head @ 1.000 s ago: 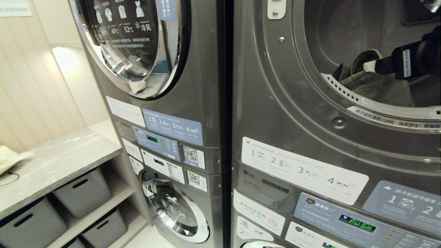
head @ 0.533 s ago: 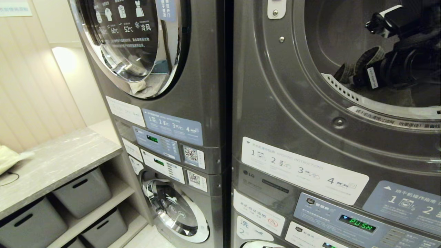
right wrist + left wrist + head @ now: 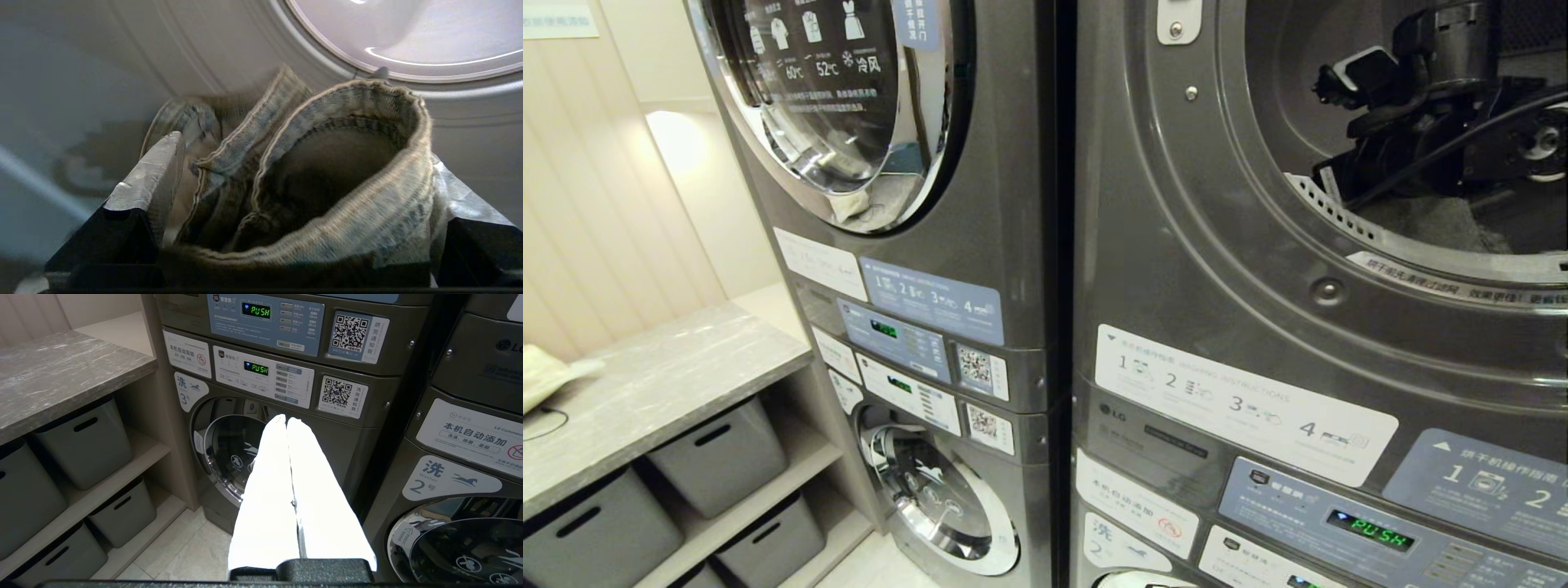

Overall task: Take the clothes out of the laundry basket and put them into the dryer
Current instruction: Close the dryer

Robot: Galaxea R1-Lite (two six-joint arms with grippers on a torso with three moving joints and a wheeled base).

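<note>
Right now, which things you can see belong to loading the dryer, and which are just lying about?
Belongs to the job:
- open dryer drum
- denim garment between the spread fingers of the right tool, inside the drum

Just lying about:
- left tool, parked and shut, low in front of the washers
- grey storage bins under the counter
- neighbouring closed dryer

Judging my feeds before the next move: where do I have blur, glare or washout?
Right wrist view: denim garment smeared near its far folds, bright glare on the drum. Left wrist view: left gripper fingers washed out white. Head view: right gripper dark inside the dryer.
</note>
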